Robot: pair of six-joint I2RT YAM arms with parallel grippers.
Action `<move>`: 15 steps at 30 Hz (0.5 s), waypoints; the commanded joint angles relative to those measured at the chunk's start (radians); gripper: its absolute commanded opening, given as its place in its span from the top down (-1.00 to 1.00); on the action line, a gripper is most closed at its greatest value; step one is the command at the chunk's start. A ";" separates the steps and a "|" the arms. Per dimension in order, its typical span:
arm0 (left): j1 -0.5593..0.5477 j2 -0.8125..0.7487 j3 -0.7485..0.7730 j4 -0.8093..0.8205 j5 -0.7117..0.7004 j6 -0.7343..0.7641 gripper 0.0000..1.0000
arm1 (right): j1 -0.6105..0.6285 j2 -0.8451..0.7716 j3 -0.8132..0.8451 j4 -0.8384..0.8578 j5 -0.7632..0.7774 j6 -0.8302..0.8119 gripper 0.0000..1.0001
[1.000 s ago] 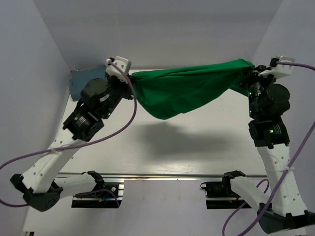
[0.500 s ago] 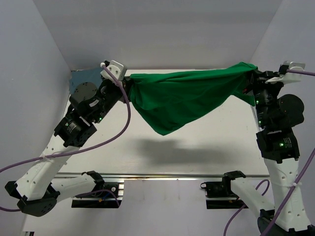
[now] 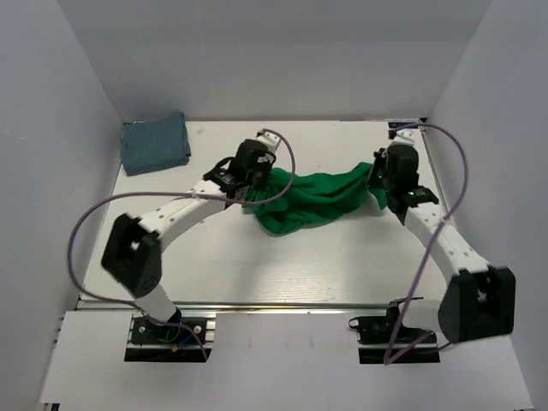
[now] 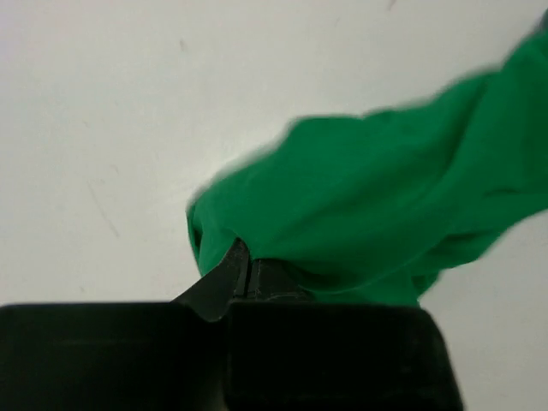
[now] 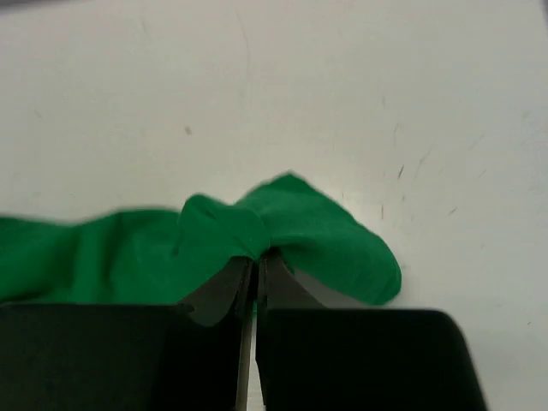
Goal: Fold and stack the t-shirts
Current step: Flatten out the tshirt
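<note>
The green t-shirt (image 3: 312, 199) lies crumpled mid-tabletop (image 3: 342, 257). It looks light and limp, likely to bunch, so corners or hems seem the best places to take hold. The left gripper (image 4: 244, 272) and right gripper (image 5: 255, 261) each pinch one end of it, arms reaching forward and low. The grey-blue t-shirt (image 3: 156, 144) sits folded at the far left corner.

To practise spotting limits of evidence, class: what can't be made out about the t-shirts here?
Top view: where the green t-shirt is pinched; wrists and bunched cloth hide it.
Left wrist view: shirt blurred, cut off at right edge, above left fingers.
Right wrist view: shirt cut off at left edge, above right fingers.
Top view: folds of the grey-blue t-shirt, too small.
</note>
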 commanded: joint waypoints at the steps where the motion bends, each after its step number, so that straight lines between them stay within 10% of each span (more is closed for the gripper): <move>1: 0.051 0.083 0.030 0.001 0.013 -0.030 1.00 | -0.006 0.092 0.016 0.060 -0.004 0.031 1.00; 3: 0.070 0.140 0.039 0.013 0.041 -0.040 0.90 | -0.008 0.173 0.016 0.100 0.011 0.029 1.00; 7: 0.113 0.280 0.124 -0.062 0.059 -0.061 -0.99 | -0.008 0.279 0.065 0.074 0.043 0.017 1.00; 12: 0.133 0.274 0.125 -0.104 0.084 -0.083 -1.00 | -0.012 0.380 0.140 -0.024 0.094 0.026 1.00; 15: 0.133 0.202 0.063 -0.084 0.105 -0.083 -1.00 | -0.011 0.416 0.175 -0.061 0.120 0.039 0.32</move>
